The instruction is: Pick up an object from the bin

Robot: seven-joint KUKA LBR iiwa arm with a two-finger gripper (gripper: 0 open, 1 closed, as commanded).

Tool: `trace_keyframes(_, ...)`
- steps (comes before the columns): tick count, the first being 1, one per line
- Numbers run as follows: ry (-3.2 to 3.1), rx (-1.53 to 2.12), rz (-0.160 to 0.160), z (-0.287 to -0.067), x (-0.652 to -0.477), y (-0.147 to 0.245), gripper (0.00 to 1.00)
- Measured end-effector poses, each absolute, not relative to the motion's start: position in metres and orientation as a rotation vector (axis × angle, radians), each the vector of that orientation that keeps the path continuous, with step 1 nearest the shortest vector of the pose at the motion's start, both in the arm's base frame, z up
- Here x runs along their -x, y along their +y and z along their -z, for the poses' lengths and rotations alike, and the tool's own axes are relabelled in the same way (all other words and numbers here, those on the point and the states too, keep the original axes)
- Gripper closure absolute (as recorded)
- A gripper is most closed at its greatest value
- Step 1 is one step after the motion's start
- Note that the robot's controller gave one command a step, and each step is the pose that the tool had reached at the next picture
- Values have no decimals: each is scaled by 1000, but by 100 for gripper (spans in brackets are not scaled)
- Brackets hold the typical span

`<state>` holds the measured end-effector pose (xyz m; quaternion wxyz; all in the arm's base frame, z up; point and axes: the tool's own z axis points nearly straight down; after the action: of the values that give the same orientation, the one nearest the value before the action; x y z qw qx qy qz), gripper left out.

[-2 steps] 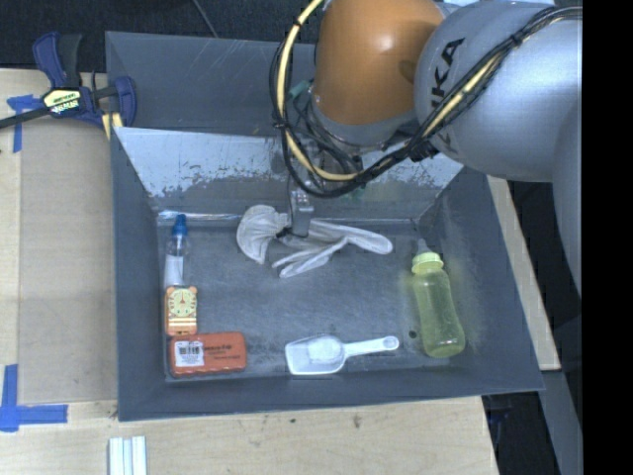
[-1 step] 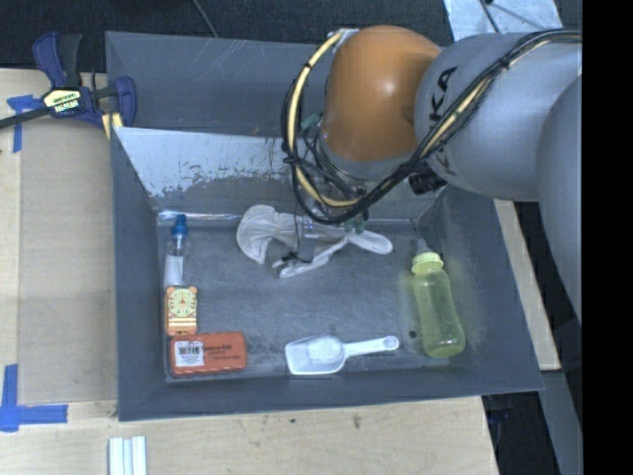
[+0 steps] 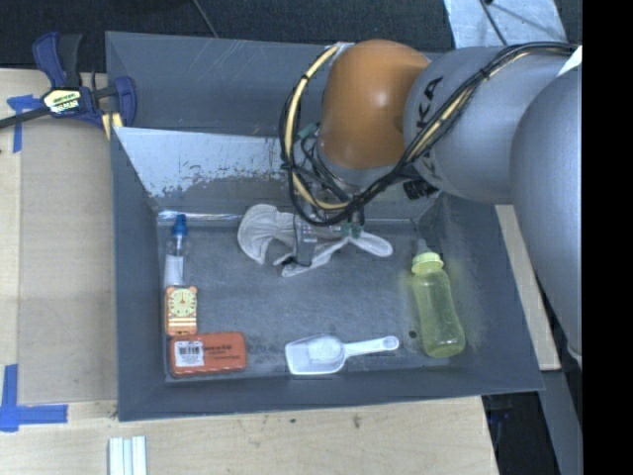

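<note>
gripper (image 3: pixel 305 253) is down at the back-middle of the bin (image 3: pixel 138 295), its tip right on a crumpled white cloth (image 3: pixel 259 234). can't tell if the fingers are apart or together: tip is dark, partly sunk in the folds, w/ the wrist above it. cloth spreads both ways from the tip: the bulk bunches to the left, a thinner strip trails right toward the bin's back-right, and a small fold shows just below the tip. can't tell if any cloth is actually pinched.

above the tip, a bundle of black & yellow cables (image 3: pixel 297 156) loops round the wrist, under the rounded orange cover (image 3: pixel 371 102). the grey arm (image 3: pixel 495 117) comes in from the right over the bin's back-right corner.

rest of the bin, all well apart from the tip:
- yellow-green bottle (image 3: pixel 435 310), lying near the right wall, cap pointing to the back.
- white scoop (image 3: pixel 321 354), flat near the front wall, bowl to the left, handle to the right.
- orange box (image 3: pixel 206 352) w/ a white label, front-left corner.
- small orange & yellow clock (image 3: pixel 181 310), just behind the box, by the left wall; can't say for sure it's a clock.
- clear tube (image 3: pixel 177 245) w/ a blue top, behind the clock, along the left wall.

so 5 loose things plus the cloth; none stacked.
</note>
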<state>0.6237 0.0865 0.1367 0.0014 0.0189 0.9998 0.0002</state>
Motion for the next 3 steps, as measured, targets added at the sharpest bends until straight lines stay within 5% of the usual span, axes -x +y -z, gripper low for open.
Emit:
trace_keyframes(1, 3137, 23, -1, -108, -623, 48, 0)
trace_keyframes(2, 3137, -155, -1, -84, -628, 39, 100)
trace_keyframes(3, 3137, -156, -1, -84, -628, 39, 100)
